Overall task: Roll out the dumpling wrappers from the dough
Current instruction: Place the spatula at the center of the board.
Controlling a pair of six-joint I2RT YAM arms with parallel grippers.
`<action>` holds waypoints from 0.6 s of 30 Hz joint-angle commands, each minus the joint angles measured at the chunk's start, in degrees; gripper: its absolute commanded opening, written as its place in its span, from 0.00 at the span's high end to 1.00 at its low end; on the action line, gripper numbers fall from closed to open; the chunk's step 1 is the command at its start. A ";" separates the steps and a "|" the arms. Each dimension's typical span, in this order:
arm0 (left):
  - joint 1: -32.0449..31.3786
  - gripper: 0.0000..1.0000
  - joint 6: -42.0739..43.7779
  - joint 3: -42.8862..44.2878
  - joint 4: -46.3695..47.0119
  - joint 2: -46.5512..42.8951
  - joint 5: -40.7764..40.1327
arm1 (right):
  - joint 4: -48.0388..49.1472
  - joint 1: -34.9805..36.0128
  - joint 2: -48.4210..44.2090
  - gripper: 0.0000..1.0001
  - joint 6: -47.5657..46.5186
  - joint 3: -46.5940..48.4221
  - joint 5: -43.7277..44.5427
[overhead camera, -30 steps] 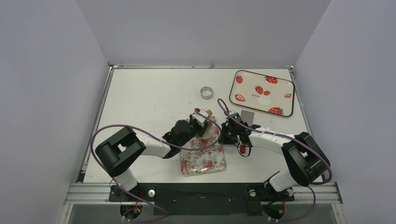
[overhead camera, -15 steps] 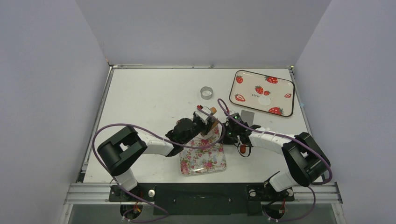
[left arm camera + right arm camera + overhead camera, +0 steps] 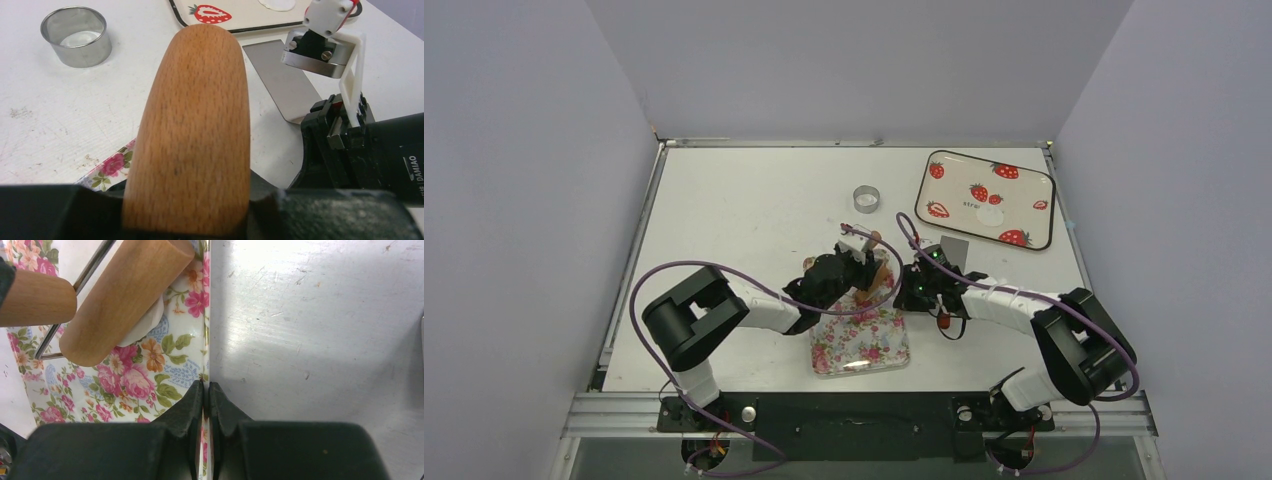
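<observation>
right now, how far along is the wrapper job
Done: one wrapper on the strawberry tray. In hand: left gripper presses the wooden roller on the dough; right gripper pinches the floral tray rim. Left: flatten it, then likely cut with the metal ring.

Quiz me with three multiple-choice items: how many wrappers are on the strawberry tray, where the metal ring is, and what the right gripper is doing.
1. How many dumpling wrappers lie on the strawberry tray? A none; B one; C four.
2. Where is the metal ring? A on the strawberry tray; B on a wrapper; C on the table, left of the strawberry tray.
3. The right gripper is: A shut on the rim of the floral tray; B wide open; C shut on the metal ring.
Answers: 1 B, a single white disc shows there; 2 C, the top view shows bare table around it; 3 A, the right wrist view shows it pinching the rim.
</observation>
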 commanded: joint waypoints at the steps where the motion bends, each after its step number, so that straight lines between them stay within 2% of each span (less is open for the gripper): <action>1: 1.53 1.00 -0.82 -2.00 -6.50 1.83 -5.24 | -3.51 -0.69 2.00 1.00 -1.70 -1.46 1.77; 7: 3.56 1.00 1.64 -7.66 -6.99 1.50 -6.02 | -3.04 -1.10 3.09 1.00 -2.06 -0.78 1.16; 18: 6.99 1.00 2.07 -8.15 -8.04 3.00 -4.93 | -3.02 -1.37 5.27 1.00 -2.55 0.51 0.22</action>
